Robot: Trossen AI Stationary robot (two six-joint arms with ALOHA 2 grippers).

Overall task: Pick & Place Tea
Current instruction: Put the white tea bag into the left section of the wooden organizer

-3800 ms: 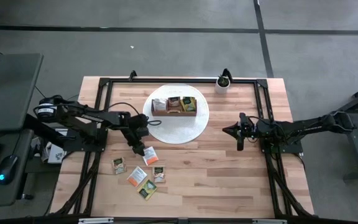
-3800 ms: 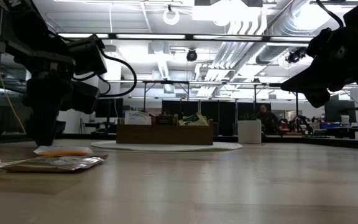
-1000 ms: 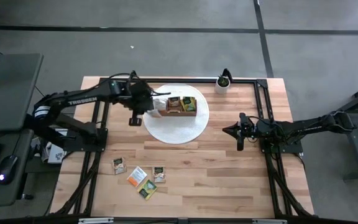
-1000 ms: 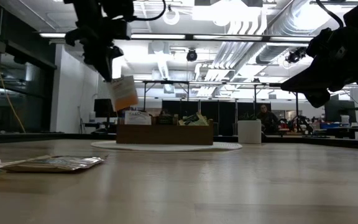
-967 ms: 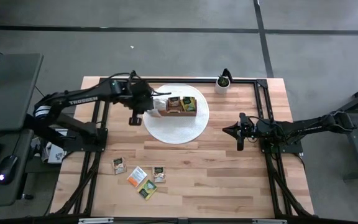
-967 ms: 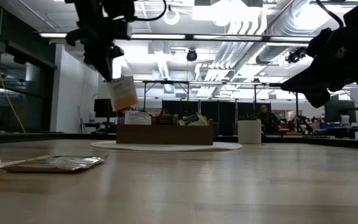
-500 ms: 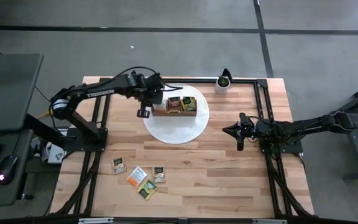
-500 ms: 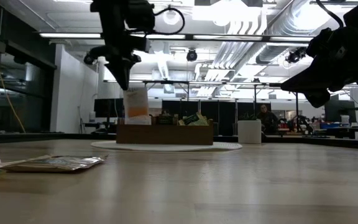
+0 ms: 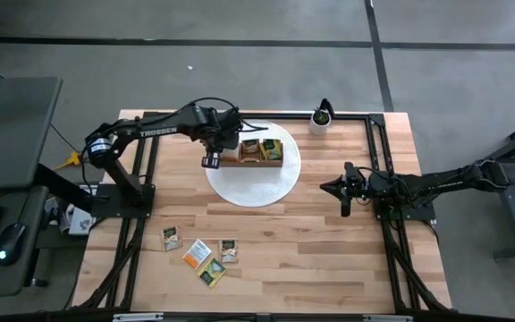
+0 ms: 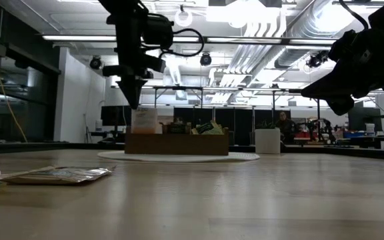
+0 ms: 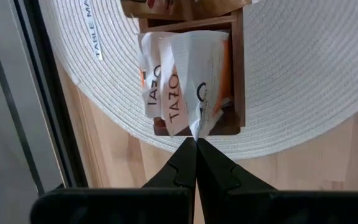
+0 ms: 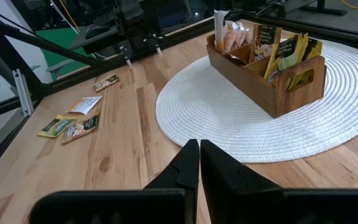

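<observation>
High view: the left gripper point(image 9: 224, 143) hangs over the left end of the wooden box point(image 9: 262, 161) on the round white mat point(image 9: 253, 183), while the right gripper point(image 9: 343, 199) waits well to the right, off the mat. Four loose sachets point(image 9: 198, 253) lie on the near-left tabletop.

Low view: the left gripper point(image 10: 135, 101) points down just above the box point(image 10: 177, 143), a white-orange sachet point(image 10: 144, 121) under its tip.

Left wrist view: the jaws are pressed together on the edge of a white-orange sachet point(image 11: 197, 81) lowered into the end compartment, beside others.

Right wrist view: the right jaws are pressed together, holding nothing.

By my judgement, the box is partly filled; this sachet needs releasing, and four remain.
</observation>
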